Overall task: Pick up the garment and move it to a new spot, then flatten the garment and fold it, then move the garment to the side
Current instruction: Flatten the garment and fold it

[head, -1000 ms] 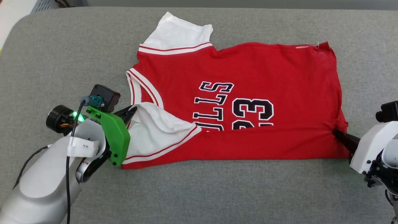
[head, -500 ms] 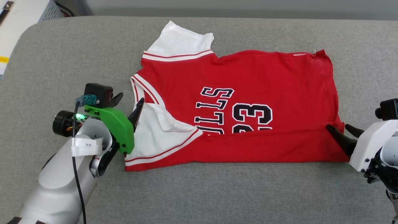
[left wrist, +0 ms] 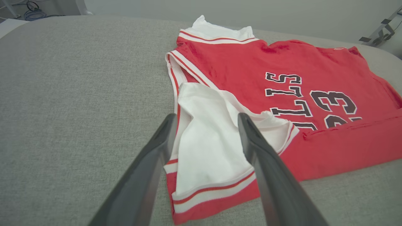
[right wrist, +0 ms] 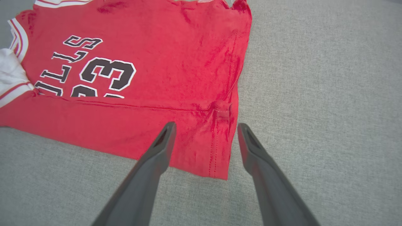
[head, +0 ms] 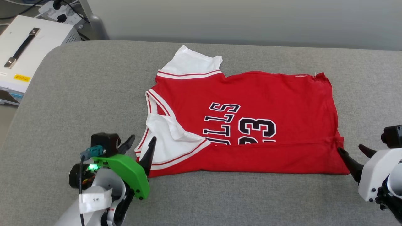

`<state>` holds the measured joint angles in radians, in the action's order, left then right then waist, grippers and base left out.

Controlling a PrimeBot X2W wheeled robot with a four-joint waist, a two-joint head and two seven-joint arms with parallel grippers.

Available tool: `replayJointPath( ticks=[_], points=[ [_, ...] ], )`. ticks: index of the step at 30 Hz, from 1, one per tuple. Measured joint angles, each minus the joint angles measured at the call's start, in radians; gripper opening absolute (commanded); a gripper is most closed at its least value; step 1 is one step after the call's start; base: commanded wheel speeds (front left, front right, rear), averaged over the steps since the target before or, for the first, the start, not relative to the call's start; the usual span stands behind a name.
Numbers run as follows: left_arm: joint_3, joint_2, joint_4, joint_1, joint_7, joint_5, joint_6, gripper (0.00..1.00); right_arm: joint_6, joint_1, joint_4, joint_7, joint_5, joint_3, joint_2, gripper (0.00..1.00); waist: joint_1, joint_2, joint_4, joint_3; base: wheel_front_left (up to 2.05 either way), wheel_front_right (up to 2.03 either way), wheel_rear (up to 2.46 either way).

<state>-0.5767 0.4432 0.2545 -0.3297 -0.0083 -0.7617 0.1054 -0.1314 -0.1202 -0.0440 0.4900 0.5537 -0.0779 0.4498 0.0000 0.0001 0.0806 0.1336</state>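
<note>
Much bare grey surface left of the garment's collar edge

Between the two sets of jaws, the folded-over near strip of the jersey covers the first letters of its print and the near side of the digits. Beyond the right gripper's jaws lies the hem end of the jersey. Well left of the left gripper's jaws, a yellow label is too small to read.
</note>
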Motion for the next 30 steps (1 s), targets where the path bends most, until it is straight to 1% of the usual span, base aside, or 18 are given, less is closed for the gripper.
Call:
replayJointPath(
  ticks=[3, 5, 8, 11, 12, 15, 20, 25, 30],
  points=[
    [0.005, 0.017, -0.064, 0.063, 0.011, -0.018, 0.044, 1.0, 0.0, 0.04, 0.023, 0.027, -0.036, 0.031, -0.029, 1.0, -0.0001, 0.0, 0.002, -0.011, 0.0, 0.0, 0.0],
    [0.002, 0.03, -0.098, 0.099, 0.038, -0.022, 0.072, 1.0, 0.0, 0.065, 0.045, 0.056, -0.062, 0.052, -0.05, 1.0, 0.0, 0.0, 0.002, -0.012, 0.0, 0.0, 0.0],
    [-0.01, 0.037, -0.132, 0.136, 0.091, -0.033, 0.095, 1.0, 0.0, 0.088, 0.083, 0.089, -0.1, 0.088, -0.091, 1.0, -0.0001, 0.0, 0.0, -0.008, 0.0, 0.0, 0.0],
    [-0.019, 0.049, -0.139, 0.143, 0.126, -0.032, 0.123, 1.0, 0.0, 0.101, 0.122, 0.116, -0.124, 0.102, -0.124, 1.0, -0.0001, 0.0, -0.006, -0.002, 0.0, 0.0, 0.0],
    [-0.023, 0.056, -0.138, 0.144, 0.142, -0.031, 0.138, 1.0, 0.0, 0.104, 0.138, 0.126, -0.131, 0.102, -0.138, 1.0, -0.0001, 0.0, -0.009, 0.001, 0.0, 0.0, 0.0],
    [-0.024, 0.064, -0.132, 0.144, 0.157, -0.024, 0.161, 1.0, 0.0, 0.109, 0.169, 0.141, -0.141, 0.105, -0.162, 1.0, 0.0, 0.0, -0.018, 0.012, 0.0, 0.0, 0.0],
    [-0.023, 0.066, -0.106, 0.141, 0.176, -0.021, 0.182, 1.0, 0.0, 0.11, 0.197, 0.15, -0.15, 0.104, -0.172, 1.0, 0.0, 0.0, -0.037, 0.037, 0.0, 0.0, 0.0],
    [-0.002, 0.064, -0.074, 0.135, 0.166, -0.023, 0.202, 1.0, 0.0, 0.11, 0.203, 0.158, -0.151, 0.107, -0.182, 1.0, 0.0, 0.0, -0.057, 0.061, 0.0, 0.0, 0.0],
    [0.009, 0.063, -0.054, 0.127, 0.166, -0.025, 0.207, 1.0, 0.0, 0.11, 0.208, 0.158, -0.151, 0.105, -0.183, 1.0, -0.0001, 0.0, -0.071, 0.085, 0.0, 0.0, 0.0]
  ],
)
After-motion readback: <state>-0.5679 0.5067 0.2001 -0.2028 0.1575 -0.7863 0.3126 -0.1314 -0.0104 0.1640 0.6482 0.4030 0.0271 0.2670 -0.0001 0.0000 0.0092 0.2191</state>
